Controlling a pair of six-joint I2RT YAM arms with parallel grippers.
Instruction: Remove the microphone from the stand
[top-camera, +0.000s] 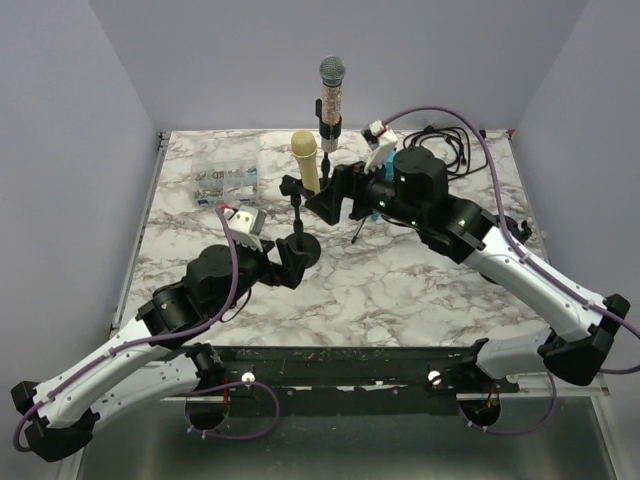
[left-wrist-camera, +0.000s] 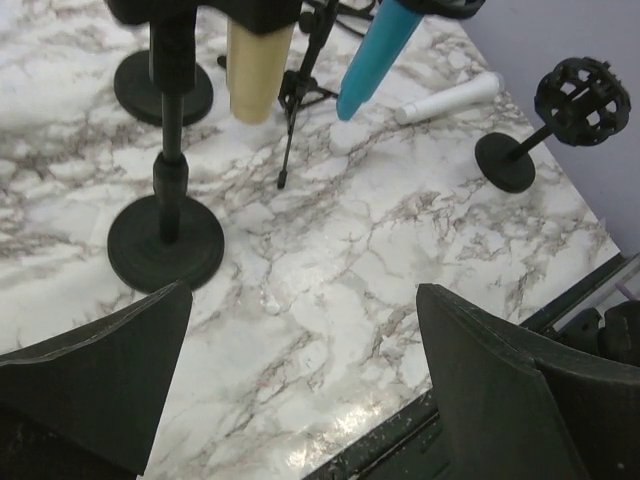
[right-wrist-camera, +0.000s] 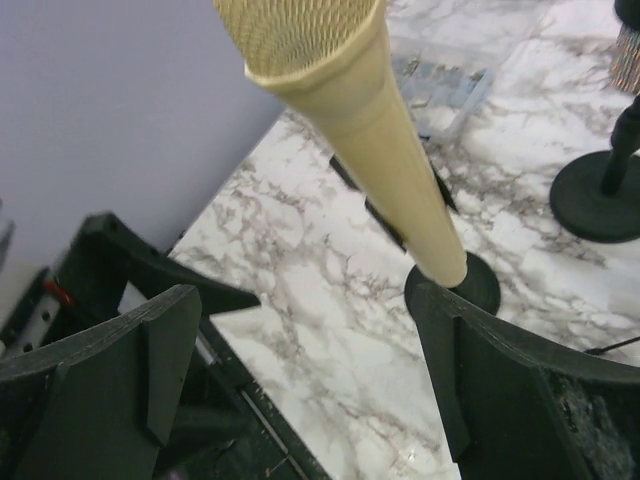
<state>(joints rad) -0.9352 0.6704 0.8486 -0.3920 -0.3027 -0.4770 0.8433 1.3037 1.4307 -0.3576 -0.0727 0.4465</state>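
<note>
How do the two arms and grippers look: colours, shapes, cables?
The left arm and right arm have white shells near the base and black joints and wrists. A purple cable runs along each. The left gripper and right gripper have black, wedge-shaped jaws. Green lights glow on the right wrist.

Seen from my remote desk: the cream plastic microphone (top-camera: 305, 165) sits in its black round-based stand (top-camera: 307, 247) at mid-table, a glittery grey-headed microphone (top-camera: 331, 100) behind it, a clear plastic box (top-camera: 228, 180) to its left, coiled black cables (top-camera: 455, 150) at back right.
</note>
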